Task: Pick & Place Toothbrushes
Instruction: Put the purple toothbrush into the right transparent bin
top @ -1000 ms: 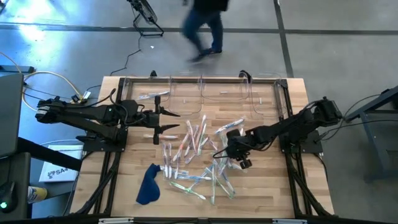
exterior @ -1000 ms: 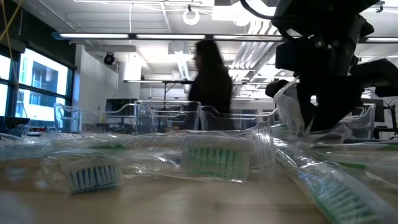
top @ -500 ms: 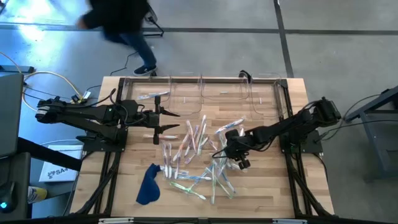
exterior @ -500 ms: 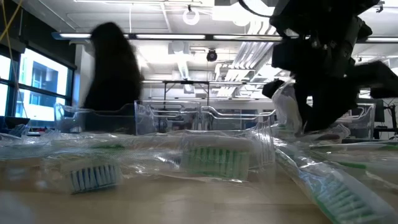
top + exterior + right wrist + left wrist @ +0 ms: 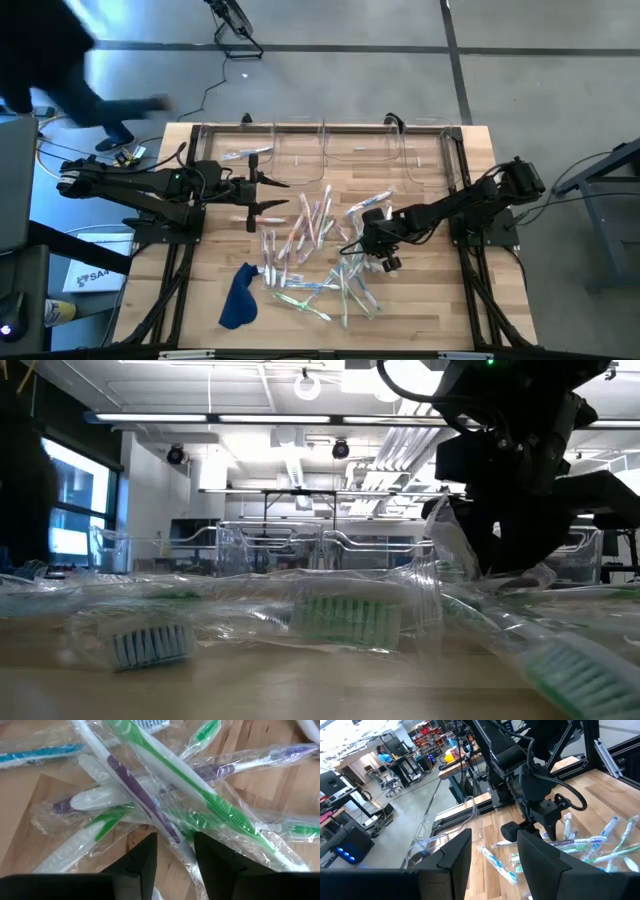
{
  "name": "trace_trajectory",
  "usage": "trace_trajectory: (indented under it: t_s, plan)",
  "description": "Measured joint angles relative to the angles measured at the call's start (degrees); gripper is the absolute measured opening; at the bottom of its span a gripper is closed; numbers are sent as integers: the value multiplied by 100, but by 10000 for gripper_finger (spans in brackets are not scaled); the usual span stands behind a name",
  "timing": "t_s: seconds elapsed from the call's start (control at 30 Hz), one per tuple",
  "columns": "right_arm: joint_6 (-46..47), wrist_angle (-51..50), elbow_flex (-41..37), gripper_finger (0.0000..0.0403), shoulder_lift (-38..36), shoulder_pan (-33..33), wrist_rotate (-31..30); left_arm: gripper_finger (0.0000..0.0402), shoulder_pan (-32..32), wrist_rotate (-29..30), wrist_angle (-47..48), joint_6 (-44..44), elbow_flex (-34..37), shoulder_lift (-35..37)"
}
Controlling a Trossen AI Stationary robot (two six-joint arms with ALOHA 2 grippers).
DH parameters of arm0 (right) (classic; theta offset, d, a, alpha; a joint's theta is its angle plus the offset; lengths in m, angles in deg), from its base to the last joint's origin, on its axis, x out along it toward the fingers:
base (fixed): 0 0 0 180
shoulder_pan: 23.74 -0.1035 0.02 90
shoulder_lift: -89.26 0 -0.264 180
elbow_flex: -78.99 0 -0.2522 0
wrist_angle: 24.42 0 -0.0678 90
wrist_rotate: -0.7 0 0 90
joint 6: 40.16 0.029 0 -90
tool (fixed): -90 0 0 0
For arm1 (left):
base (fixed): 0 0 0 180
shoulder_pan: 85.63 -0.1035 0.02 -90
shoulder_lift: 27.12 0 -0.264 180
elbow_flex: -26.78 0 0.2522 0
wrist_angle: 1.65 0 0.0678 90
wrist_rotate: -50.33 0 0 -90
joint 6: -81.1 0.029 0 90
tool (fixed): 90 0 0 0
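Over the desk's middle, the right hand (image 5: 372, 252) is hovering, fingers slightly apart, pinching nothing, above the toothbrushes (image 5: 165, 805); a purple-handled one is lying slantwise just ahead. The left hand (image 5: 262, 193) is waiting spread.

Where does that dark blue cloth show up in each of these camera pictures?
High view: the dark blue cloth lies on the wooden table, near its front edge, left of the toothbrushes.
Low view: not in it.
Left wrist view: not in it.
Right wrist view: not in it.
Shared landmark: the toothbrushes show in every view.
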Motion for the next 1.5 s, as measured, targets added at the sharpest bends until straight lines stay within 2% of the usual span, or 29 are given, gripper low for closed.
trace_trajectory:
  t_s: [0.37, 0.53, 0.67, 0.97, 1.07, 1.23, 1.5]
  plan:
    - [9, -295, 0, 17, -31, 0, -66, 154, 0, 0, 0, 0, 0, 0]
    - [177, -427, -1, 27, -114, 0, -142, 154, 2, 0, 0, 1, 0, 0]
    - [181, -449, -2, 16, -400, 14, -144, 154, 0, 0, 0, 0, 0, 0]
    - [372, -649, -2, 16, -1701, 260, -164, 154, -1, 0, -2, 2, 0, 0]
    - [765, -710, -2, 16, -2286, 342, -435, 154, 1, 0, -3, 1, 0, 0]
    - [1373, -812, -2, 16, -3170, 551, -1218, 154, 1, 0, -8, 0, 0, 0]
    - [1615, -814, -2, 16, -4051, 1048, -2319, 154, 2, 15, -9, 2, 0, 0]
